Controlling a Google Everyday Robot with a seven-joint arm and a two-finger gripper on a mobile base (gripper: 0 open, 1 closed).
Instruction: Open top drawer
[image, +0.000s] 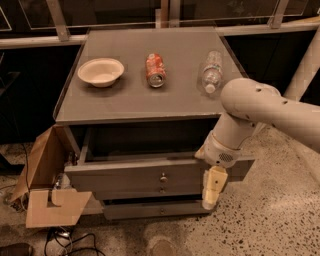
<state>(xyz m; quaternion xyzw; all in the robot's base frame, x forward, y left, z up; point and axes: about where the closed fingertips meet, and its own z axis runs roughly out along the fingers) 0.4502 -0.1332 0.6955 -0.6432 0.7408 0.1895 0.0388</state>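
One top drawer (120, 175) is found pulled out, its front lying just left of and behind the gripper (210, 192), which hangs pointing down at the drawer's right end; its opening cannot be told. Two lower drawers (140, 210) are counted below and to its left. Above the gripper, on the cabinet top (125, 100), one bowl (100, 71), one can (155, 70) and one bottle (212, 71) are noted, their labels unreadable.

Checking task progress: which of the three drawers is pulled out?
The top drawer, the widest, juts forward with its inside exposed; the two lower drawers sit further back. The gripper hangs before its front.
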